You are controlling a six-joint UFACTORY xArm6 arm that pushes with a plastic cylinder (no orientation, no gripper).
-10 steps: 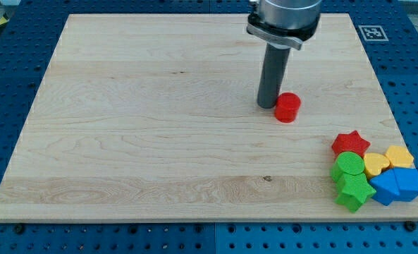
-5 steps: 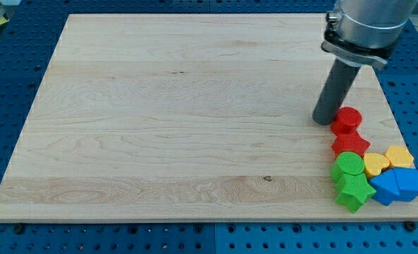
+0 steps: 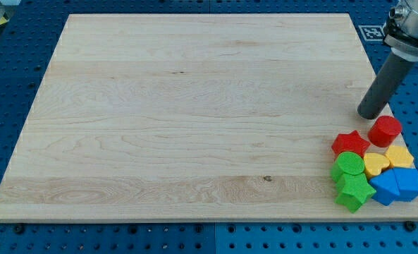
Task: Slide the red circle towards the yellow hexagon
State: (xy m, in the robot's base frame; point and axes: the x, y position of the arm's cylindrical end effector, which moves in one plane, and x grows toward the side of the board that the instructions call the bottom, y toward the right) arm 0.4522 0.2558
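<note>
The red circle (image 3: 385,130) sits near the board's right edge, just above the yellow hexagon (image 3: 400,156) and close to touching it. My tip (image 3: 369,115) rests on the board at the red circle's upper left, right beside it. The rod slants up to the view's top right.
A cluster lies at the board's lower right: red star (image 3: 349,144), green circle (image 3: 349,164), yellow heart (image 3: 375,164), green star (image 3: 354,191), and two blue blocks (image 3: 397,185). The wooden board (image 3: 180,113) ends just right of the cluster. A marker tag (image 3: 371,32) is at top right.
My tip has moved to the right and slightly down, pushing the red circle from the board's middle right to the spot just above the yellow hexagon.
</note>
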